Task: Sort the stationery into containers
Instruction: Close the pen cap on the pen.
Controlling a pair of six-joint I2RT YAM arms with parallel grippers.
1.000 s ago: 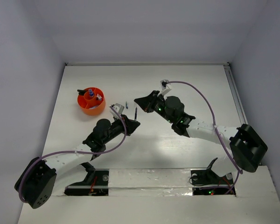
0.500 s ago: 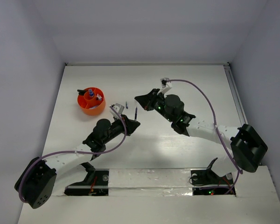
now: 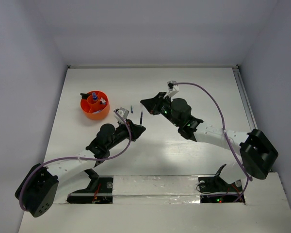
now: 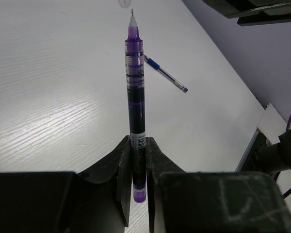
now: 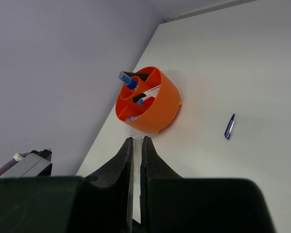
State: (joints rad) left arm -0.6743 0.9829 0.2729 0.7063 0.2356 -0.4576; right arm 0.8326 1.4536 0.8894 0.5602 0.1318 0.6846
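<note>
One orange cup (image 3: 95, 106) far left on the white surface (image 3: 199, 82) from above, markers (image 3: 93, 96) standing inside. Left wrist view: left pincer (image 4: 137, 143) clamped on a purple pen (image 4: 135, 82) pointing away, blue pen (image 4: 165, 74) lying beyond. Right wrist view: right pincer (image 5: 137, 144) closed on a thin clear tube (image 5: 137, 160), cup and blue pen ahead on the surface.

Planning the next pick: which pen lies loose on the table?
The blue pen, lying flat on the table; the purple pen is clamped between the left fingers.
</note>
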